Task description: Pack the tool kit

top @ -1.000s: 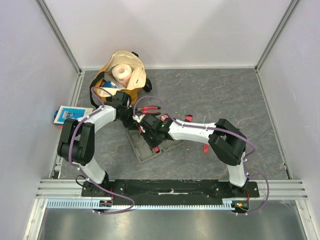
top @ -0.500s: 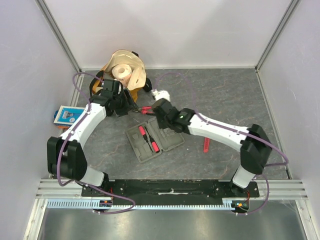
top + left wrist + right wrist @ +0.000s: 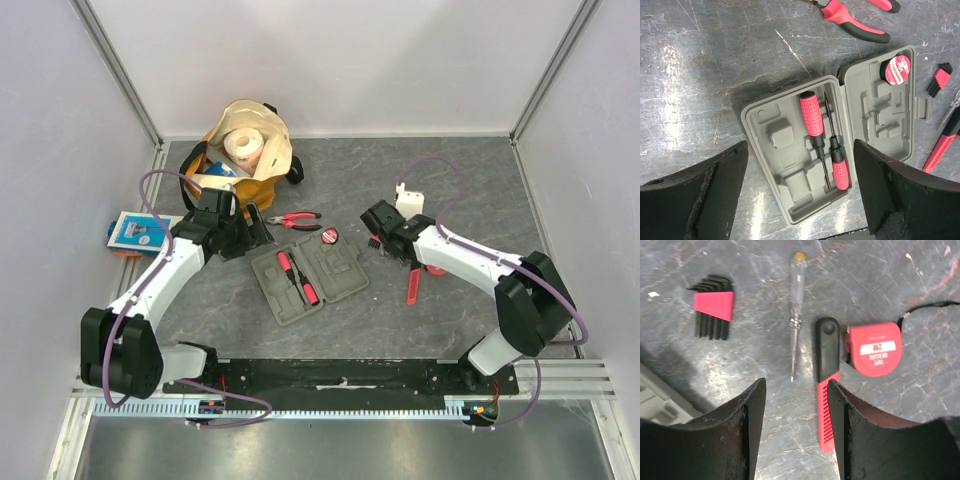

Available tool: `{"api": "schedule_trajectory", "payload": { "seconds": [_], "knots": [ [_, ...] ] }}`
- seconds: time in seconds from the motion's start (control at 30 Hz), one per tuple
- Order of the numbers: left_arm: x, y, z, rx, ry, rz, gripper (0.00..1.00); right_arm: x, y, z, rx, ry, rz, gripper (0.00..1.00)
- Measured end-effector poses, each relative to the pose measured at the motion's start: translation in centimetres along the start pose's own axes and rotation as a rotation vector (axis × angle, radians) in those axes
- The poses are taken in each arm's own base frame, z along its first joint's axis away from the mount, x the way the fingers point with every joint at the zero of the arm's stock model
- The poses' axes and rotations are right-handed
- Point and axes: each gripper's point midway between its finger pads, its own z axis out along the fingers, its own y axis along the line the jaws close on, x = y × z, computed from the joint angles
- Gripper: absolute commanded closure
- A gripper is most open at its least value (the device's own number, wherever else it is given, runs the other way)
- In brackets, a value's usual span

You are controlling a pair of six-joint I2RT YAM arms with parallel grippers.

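The grey tool kit case point(image 3: 330, 272) lies open in the middle of the table. Two red-handled screwdrivers point(image 3: 812, 119) rest in the slots of its left half point(image 3: 775, 145). A round red tape point(image 3: 898, 69) sits at the far corner of the right half. My left gripper point(image 3: 800, 200) hovers open above the case with nothing in it; from above, the left gripper point(image 3: 252, 232) is at the case's far left corner. My right gripper point(image 3: 796, 430) is open over loose tools: hex keys point(image 3: 714, 307), a clear tester screwdriver point(image 3: 796, 315), a red-and-black knife point(image 3: 826, 390) and a red tape measure point(image 3: 874, 349).
Red-and-black pliers point(image 3: 293, 218) lie just beyond the case. A tan-and-yellow bag with a paper roll point(image 3: 245, 150) stands at the back left. A blue-and-white packet point(image 3: 135, 230) lies at the left edge. A small white part point(image 3: 408, 200) is mounted on the right wrist.
Both grippers have opened. The left arm has drawn back left off the case; the right arm has swung right from the case to the loose tools. Two screwdrivers now lie uncovered in the case.
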Motion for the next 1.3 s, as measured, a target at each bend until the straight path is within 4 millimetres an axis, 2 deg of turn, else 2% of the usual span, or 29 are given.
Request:
{"api": "schedule_trajectory", "payload": {
  "seconds": [0.17, 0.43, 0.57, 0.73, 0.97, 1.07, 1.2, 1.3],
  "knots": [
    [-0.1, -0.1, 0.0, 0.007, -0.005, 0.006, 0.14, 1.3, -2.2, 0.5, 0.046, 0.033, 0.046, 0.32],
    [-0.2, -0.7, -0.1, 0.036, -0.005, 0.011, 0.15, 4.9, -5.3, 2.4, 0.103, 0.145, 0.048, 0.34],
    [-0.2, -0.8, -0.1, 0.042, -0.007, 0.012, 0.14, 6.1, -5.1, 2.9, 0.059, 0.193, 0.036, 0.37],
    [-0.5, -1.3, -0.5, 0.069, -0.022, 0.016, 0.03, 6.9, -4.0, 3.1, -0.016, 0.229, 0.025, 0.44],
    [-1.8, -2.3, -2.2, 0.112, -0.097, 0.034, 0.01, 7.5, -3.1, 3.6, -0.075, 0.263, 0.037, 0.47],
    [-2.1, -2.5, -2.4, 0.12, -0.109, 0.036, 0.02, 7.5, -2.9, 3.7, -0.09, 0.263, 0.046, 0.58],
    [-2.7, -3.0, -2.7, 0.137, -0.123, 0.039, 0.04, 7.5, -2.3, 3.7, -0.123, 0.26, 0.061, 0.8],
    [-3.0, -3.5, -2.9, 0.155, -0.131, 0.043, 0.04, 7.5, -2.3, 3.7, -0.126, 0.258, 0.054, 0.9]
  ]
}}
